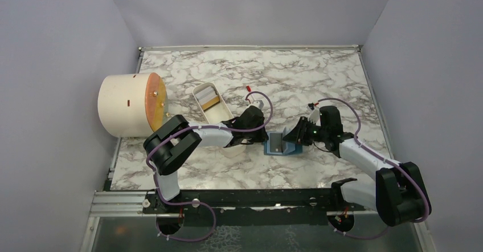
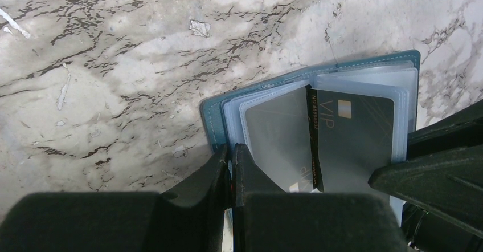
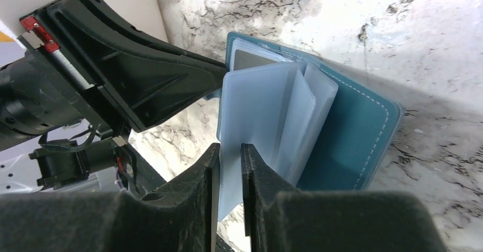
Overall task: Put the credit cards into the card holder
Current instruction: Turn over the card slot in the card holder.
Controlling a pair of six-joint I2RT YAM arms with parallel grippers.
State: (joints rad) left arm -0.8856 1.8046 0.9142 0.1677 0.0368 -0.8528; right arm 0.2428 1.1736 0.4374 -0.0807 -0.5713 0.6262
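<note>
The left arm (image 1: pixel 212 133) and right arm (image 1: pixel 360 153) have white links, black joints and looping purple cables (image 1: pixel 344 101).

A small flat teal-blue card holder (image 1: pixel 278 145) sits midway across the white marble tabletop (image 1: pixel 319 75), left gripper (image 1: pixel 264 140) and right gripper (image 1: pixel 295 138) meeting it.

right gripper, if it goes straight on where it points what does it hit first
The clear sleeve of the card holder right at the right gripper's part-open fingers; likely the left gripper's finger just beyond, depth unclear.
</note>
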